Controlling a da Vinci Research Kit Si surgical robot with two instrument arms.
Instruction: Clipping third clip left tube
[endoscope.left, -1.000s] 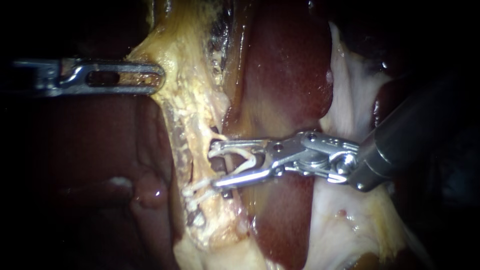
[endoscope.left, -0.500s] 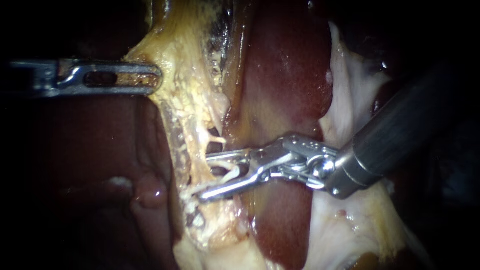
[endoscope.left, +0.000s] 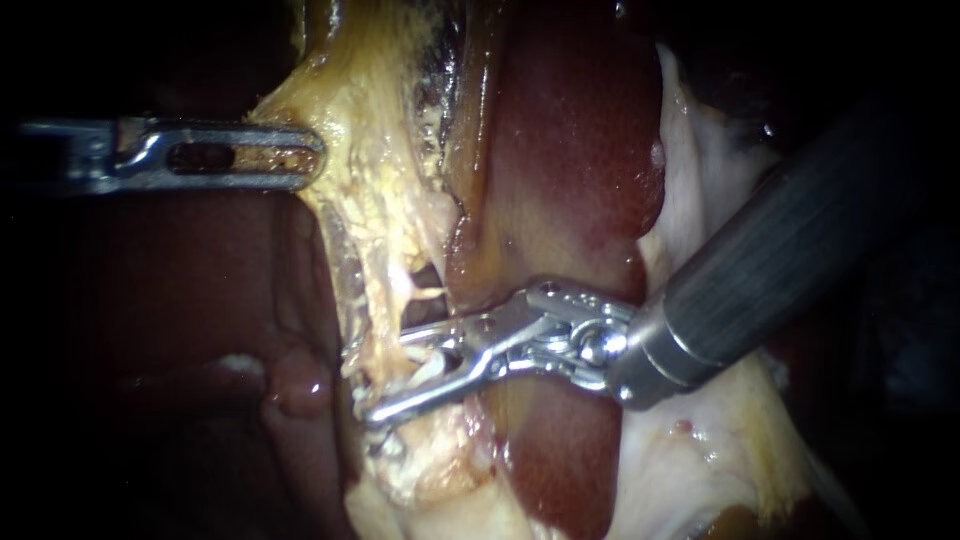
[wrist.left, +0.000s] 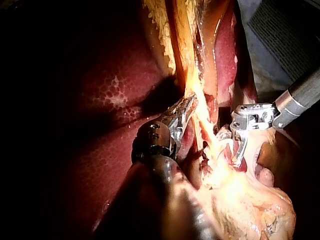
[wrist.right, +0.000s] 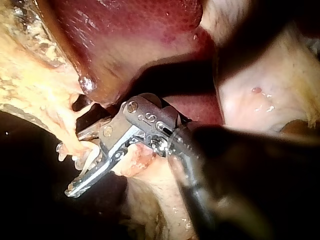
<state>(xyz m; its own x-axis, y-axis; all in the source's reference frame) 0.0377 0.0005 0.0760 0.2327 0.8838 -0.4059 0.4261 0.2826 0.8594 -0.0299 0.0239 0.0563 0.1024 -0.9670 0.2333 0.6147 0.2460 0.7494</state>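
Left instrument (endoscope.left: 300, 157): a slender steel shaft with two long slotted jaws, entering from the left. Its jaws lie closed together on the edge of the yellow fatty tissue band (endoscope.left: 370, 190). The band runs from the far centre of the field down toward the near centre. The left wrist view shows the same grip, with a yellow strand clamped at the jaw tips (wrist.left: 186, 107).

Right instrument (endoscope.left: 388, 372): a thick grey shaft with a hinged steel tip and two thin jaws, entering from the upper right. Its jaws stand apart in a narrow V pointing left. They straddle the pale whitish tube (endoscope.left: 428, 366), which crosses the gap at the near end of the fatty band. Whether both jaws press on the tube cannot be told. The right wrist view also shows a white clip between the spread jaws (wrist.right: 80, 162).

The smooth dark red liver (endoscope.left: 570, 170) lies behind the right instrument's tip. Pale whitish membrane tissue (endoscope.left: 700, 230) lies to its right.
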